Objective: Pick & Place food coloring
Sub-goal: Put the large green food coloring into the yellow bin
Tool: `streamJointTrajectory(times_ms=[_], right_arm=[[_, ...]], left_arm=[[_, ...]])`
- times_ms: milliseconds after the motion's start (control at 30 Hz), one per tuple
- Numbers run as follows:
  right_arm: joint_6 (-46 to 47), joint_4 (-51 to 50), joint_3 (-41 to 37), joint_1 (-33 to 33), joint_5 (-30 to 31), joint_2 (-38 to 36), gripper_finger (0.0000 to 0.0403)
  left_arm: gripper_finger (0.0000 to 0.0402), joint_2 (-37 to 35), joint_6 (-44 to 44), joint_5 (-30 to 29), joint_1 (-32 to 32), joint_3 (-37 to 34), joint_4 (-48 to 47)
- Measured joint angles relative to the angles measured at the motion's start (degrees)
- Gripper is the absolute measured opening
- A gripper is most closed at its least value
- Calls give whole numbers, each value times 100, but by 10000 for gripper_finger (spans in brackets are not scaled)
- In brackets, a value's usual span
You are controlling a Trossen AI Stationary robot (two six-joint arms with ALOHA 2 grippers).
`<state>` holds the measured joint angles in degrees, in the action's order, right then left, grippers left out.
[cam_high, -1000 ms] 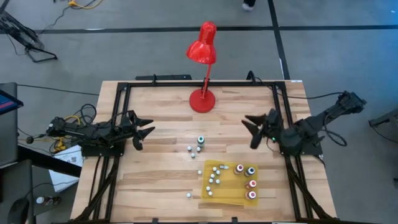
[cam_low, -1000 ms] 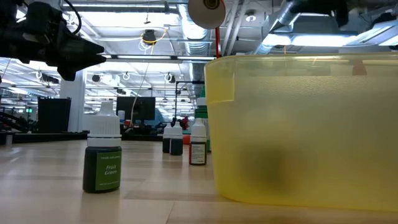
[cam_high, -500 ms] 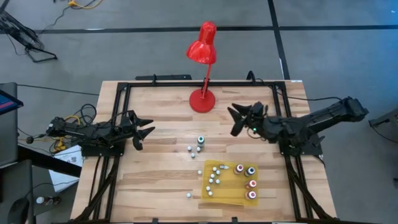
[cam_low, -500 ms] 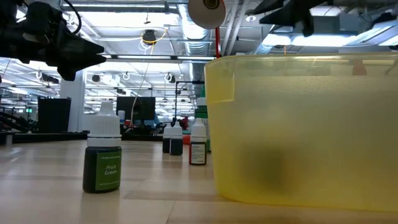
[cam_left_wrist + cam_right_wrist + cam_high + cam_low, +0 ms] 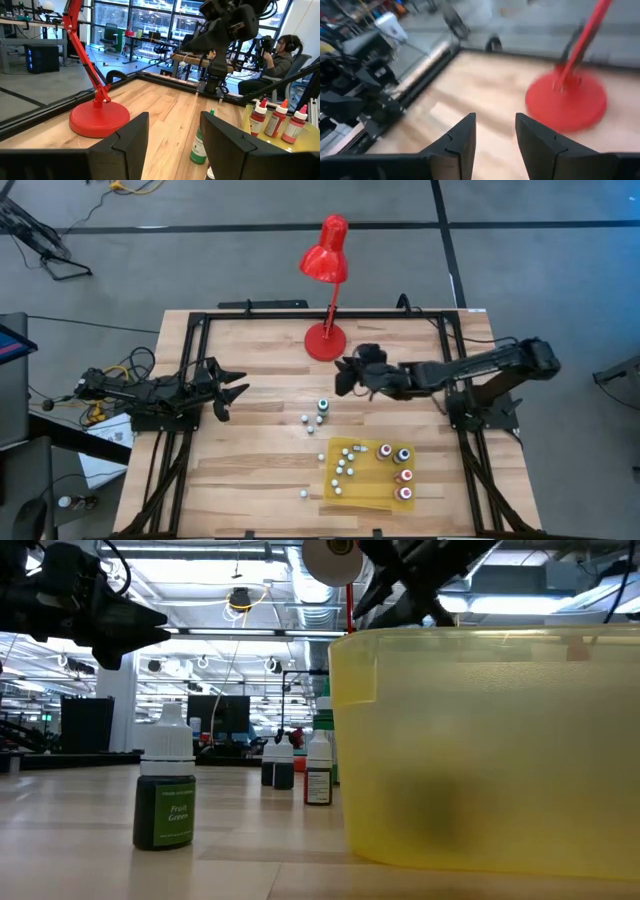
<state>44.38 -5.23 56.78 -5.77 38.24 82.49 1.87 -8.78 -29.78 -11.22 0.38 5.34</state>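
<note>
Bottles of food coloring are split between two places. Four with red, orange and dark contents (image 5: 385,451) stand upright in the right half of the yellow tray (image 5: 358,498) near the table's front, with a cluster of small white pieces (image 5: 343,467) in its left half. One teal-green dropper bottle (image 5: 323,407) stands loose on the table (image 5: 250,470), just behind the tray and a few small white pieces. The low view also shows a green bottle labelled Fruit Green (image 5: 165,795) upright on the wood beside the tray's wall; which of the pieces seen from above it is, I cannot tell.

What has changed is the right arm. A second ago it sat folded at the table's right edge; it has since stretched towards the middle, and the right gripper (image 5: 342,377) now hangs between the red lamp's base (image 5: 325,340) and the teal-green bottle, near it but not over it. Its jaws stand apart with nothing between them, and its wrist view looks at the lamp base, not at the bottle.

The left gripper (image 5: 232,388) has not moved from the table's left side, its jaws apart and empty too.

This looks like an approach to the loose bottle: the pick is not begun, and the right gripper must come forward and down first.
</note>
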Motion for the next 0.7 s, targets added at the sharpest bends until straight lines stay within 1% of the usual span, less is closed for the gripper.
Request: streamJointTrajectory(times_ms=[133,233,333,433,567,633,700], right_arm=[[1321,-728,515,42,-644,425,129],[1892,-753,783,40,-841,737,129],[2070,-740,1048,28,-852,1021,129],[2192,-894,1155,-2,-896,1220,129],[3272,-1134,1228,-34,-1341,1471,129],[3102,-1128,1311,-21,-1390,1636,129],[3122,-1140,1372,45,-1563,1694,129]], left_arm=[[169,0,0,0,-1,0,0],[169,0,0,0,0,0,0],[169,0,0,0,0,0,0],[169,0,0,0,-2,0,0],[169,0,0,-1,-2,0,0],[169,0,0,0,0,0,0],[169,0,-1,0,0,0,0]])
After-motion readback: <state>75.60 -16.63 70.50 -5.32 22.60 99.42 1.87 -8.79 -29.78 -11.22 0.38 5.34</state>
